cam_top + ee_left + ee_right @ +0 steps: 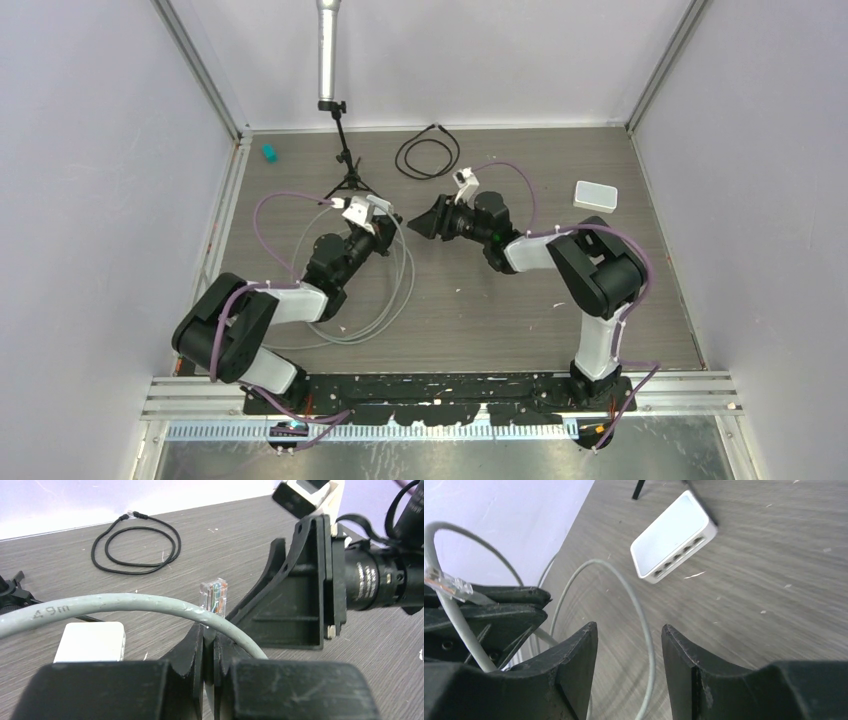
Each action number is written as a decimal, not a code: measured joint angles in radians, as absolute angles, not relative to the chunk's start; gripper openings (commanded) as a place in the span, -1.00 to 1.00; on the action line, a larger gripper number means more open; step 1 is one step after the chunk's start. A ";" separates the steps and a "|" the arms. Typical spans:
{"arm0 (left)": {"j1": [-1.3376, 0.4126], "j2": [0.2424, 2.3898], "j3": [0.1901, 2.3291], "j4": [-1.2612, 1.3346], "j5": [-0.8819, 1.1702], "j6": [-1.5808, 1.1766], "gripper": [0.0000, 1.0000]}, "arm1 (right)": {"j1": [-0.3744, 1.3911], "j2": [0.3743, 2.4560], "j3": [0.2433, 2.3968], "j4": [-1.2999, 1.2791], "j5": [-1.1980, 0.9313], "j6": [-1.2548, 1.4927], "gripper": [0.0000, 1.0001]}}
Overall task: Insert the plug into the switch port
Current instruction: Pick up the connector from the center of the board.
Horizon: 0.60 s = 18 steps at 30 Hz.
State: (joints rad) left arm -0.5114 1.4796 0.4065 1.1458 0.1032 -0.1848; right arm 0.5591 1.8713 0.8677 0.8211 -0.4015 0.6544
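The plug (214, 596) stands in the air at mid-frame of the left wrist view, clear and pointing up, on a short stub of grey cable (100, 605). The left gripper (210, 636) is clenched on that cable just behind the plug, not on the plug itself. The cable's slack lies in loops on the worktop (480, 310) around the left arm.

The switch (674, 535) lies flat in the upper middle of the right wrist view, beside a tripod (345, 160) leg, its row of ports (679, 557) facing the lower right of that frame. It is well apart from the plug, and nothing holds it.

The right gripper (629, 630) is released, its jaws apart with only worktop and a cable loop behind them. In the top view it sits nose to nose with the left gripper.

Risks, as I judge them:
- Held by cable alone, the plug may twist or fold back when pressed at a port.
- The loose switch may slide away unless it is braced.
- The plug points up, so it needs a large turn to line up.
- The grippers are near enough to knock each other.
- The slack may snag on the left arm.
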 measured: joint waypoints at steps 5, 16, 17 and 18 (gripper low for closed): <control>-0.511 1.458 0.426 1.076 0.106 -0.229 -0.89 | 0.603 1.917 0.878 0.860 -0.471 0.664 0.12; -0.511 1.428 0.428 1.036 0.043 -0.287 -0.87 | 0.641 1.938 0.908 0.894 -0.529 0.658 0.05; -0.511 1.428 0.428 1.036 0.037 -0.291 -0.87 | 0.641 1.940 0.911 0.896 -0.530 0.657 0.03; -0.511 1.428 0.428 1.035 0.032 -0.294 -0.87 | 0.642 1.942 0.912 0.897 -0.533 0.658 0.02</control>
